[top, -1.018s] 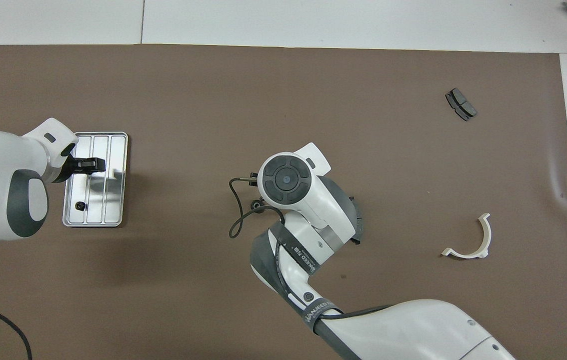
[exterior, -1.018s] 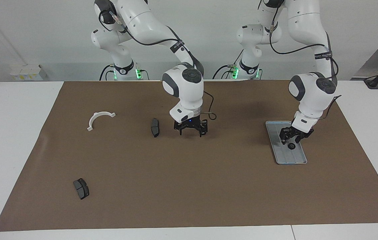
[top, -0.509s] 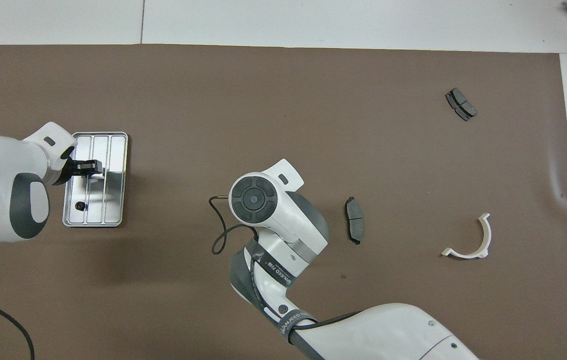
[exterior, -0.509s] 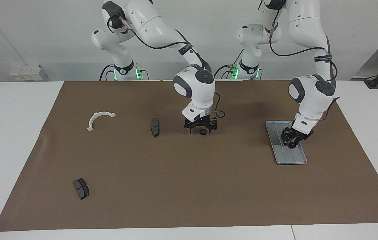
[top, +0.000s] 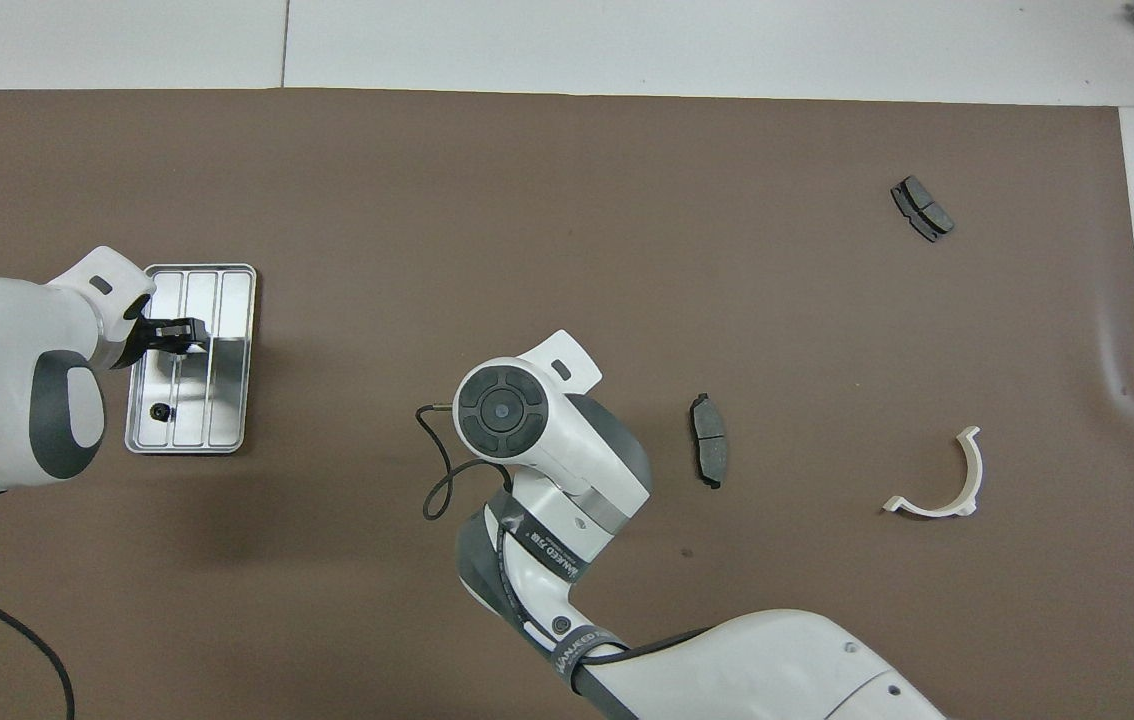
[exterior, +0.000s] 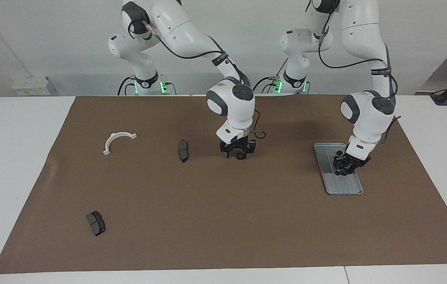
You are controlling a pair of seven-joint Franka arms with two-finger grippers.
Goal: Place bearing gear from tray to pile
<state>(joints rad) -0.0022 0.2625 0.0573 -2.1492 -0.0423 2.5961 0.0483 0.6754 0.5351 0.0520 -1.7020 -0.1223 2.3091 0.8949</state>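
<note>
Your tray (exterior: 351, 188) sits at the left arm's end of the mat; one small black gear (top: 161, 411) lies in its end nearer the robots. The left gripper (exterior: 343, 170) is down in the tray, clear of that gear. You can't tell whether its fingers are closed. A second gear (exterior: 239, 157) lies on the mat under the right gripper (exterior: 239, 154), which is still open. A brake pad (exterior: 183, 150) is beside it; the white bracket (exterior: 118, 141) and another pad (exterior: 96, 223) lie well apart.

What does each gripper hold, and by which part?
Nothing yet in the right gripper, which sits over a small black bearing gear; cannot be told for the left gripper, which is low over the ribbed grey metal tray.
</note>
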